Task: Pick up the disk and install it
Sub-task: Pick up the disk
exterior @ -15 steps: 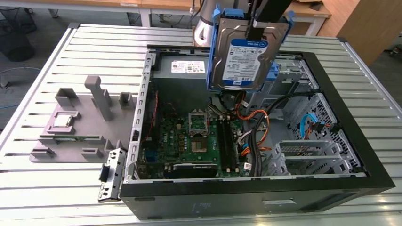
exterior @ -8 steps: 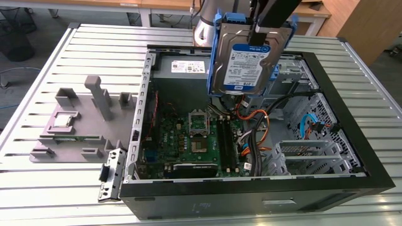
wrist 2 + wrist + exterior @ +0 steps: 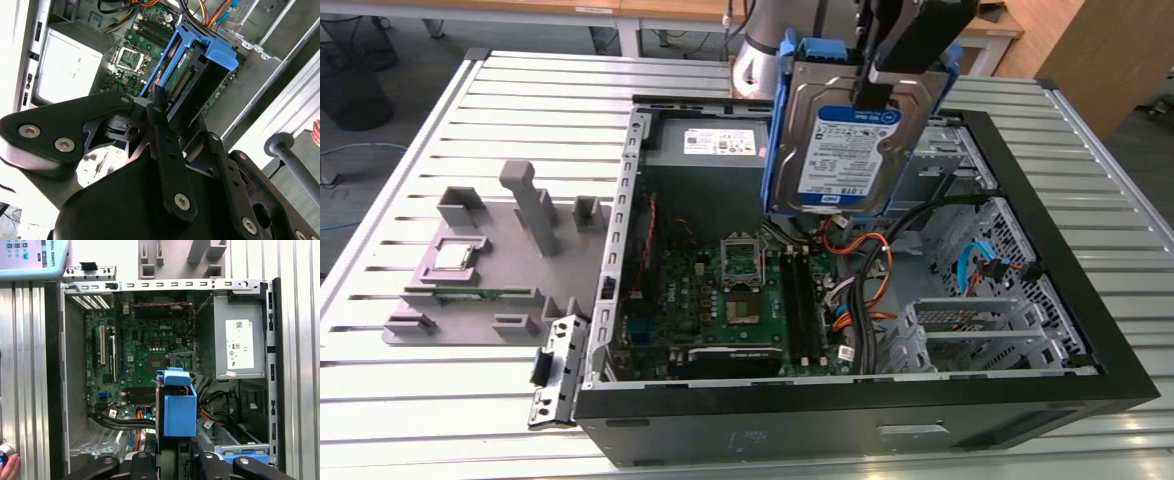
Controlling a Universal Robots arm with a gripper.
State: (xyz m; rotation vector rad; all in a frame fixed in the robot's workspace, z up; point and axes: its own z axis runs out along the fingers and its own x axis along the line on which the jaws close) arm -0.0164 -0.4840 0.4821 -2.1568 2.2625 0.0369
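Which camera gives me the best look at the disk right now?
The exterior view: the disk, clamped in the jaws, hangs upright above the open computer case, its label facing the camera. Both wrist views see it edge-on, mostly its blue rails.

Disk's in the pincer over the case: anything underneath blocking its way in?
Yes: with the disk upright in the pincer above the open case, loose orange and black cables lie just beneath its lower edge. Nothing else visible blocks it.

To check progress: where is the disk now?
The tool holds the disk upright above the open computer case, to the exterior view's right of the power supply.
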